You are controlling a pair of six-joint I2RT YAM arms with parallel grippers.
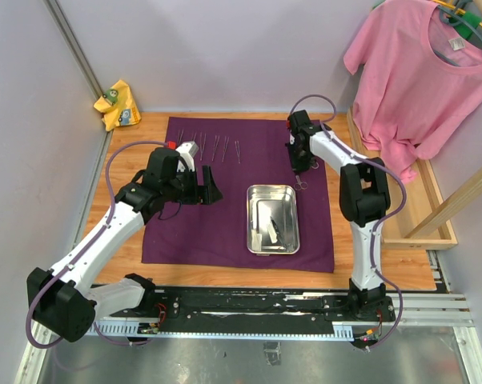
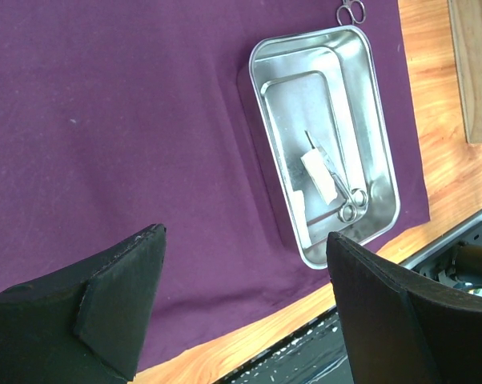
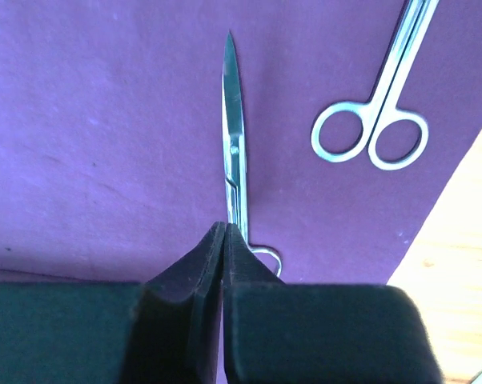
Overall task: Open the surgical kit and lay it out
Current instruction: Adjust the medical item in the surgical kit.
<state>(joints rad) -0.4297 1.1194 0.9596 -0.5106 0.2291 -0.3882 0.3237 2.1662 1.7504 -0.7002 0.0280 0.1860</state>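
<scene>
Wooden surface (image 1: 401, 268) within pale purple walls. A pink T-shirt (image 1: 421, 76) is hung beyond its 2 o'clock corner, and a yellow rag (image 1: 117, 104) is bunched at the 10 o'clock corner. A dark purple cloth wrap (image 1: 201, 232) is spread flat across the middle.

The steel tray (image 1: 283, 200) is set on the cloth at about 4 o'clock from the cloth's centre. White gauze (image 2: 319, 176) and a ring-handled instrument (image 2: 349, 200) are seen lying inside it. A row of slim instruments (image 1: 215, 148) is laid along the cloth's far edge, at 11 to 12 o'clock.

Right arm (image 1: 361, 192): elbow raised, forearm stretched toward 11 o'clock, wrist tipped down over the cloth at 2 o'clock. The right jaws are pressed together, empty, just over a pair of scissors (image 3: 232, 144) near the rings, blades pointed away from the wrist. A second pair of scissors (image 3: 373, 132) is laid flat on the cloth just beside, near its edge.

Left arm (image 1: 105, 232): folded at the elbow, wrist carried over the cloth at 9 o'clock and aimed toward the tray. The left jaws are spread wide apart above bare cloth, well apart from the tray.
</scene>
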